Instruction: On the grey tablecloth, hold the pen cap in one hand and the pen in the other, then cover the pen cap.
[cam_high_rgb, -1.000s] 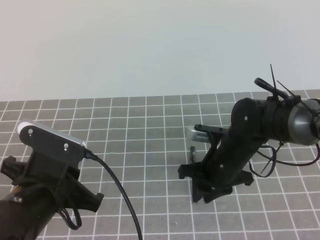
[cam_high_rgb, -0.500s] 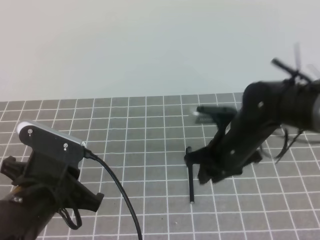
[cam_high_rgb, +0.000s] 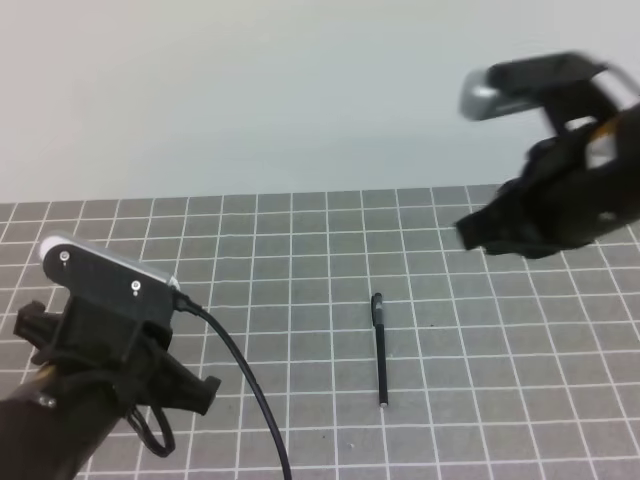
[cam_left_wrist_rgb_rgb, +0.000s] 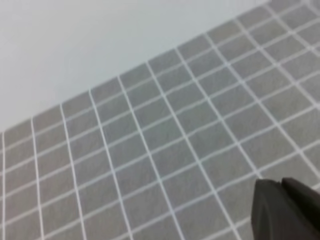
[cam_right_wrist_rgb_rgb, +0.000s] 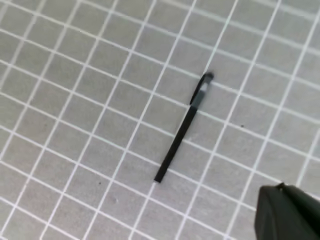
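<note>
Pen (cam_high_rgb: 380, 348) lies capped on the grey tablecloth (cam_high_rgb: 300, 260), nothing holding it. Your right gripper (cam_high_rgb: 480, 232) hangs clear; can't tell its jaws. Left's closed, empty.

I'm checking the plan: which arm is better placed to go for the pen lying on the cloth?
Probably the right. Its pincer hangs above the grey tablecloth just beyond the pen, which its wrist camera frames whole. The left pincer sits low at the near left, its wrist view showing only cloth.

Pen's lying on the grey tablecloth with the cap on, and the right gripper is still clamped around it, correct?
Not quite. The right gripper holds nothing; it hangs up and to the right, clear of the pen. The exterior high view shows it. The pen does lie on the grey tablecloth, apparently capped.
</note>
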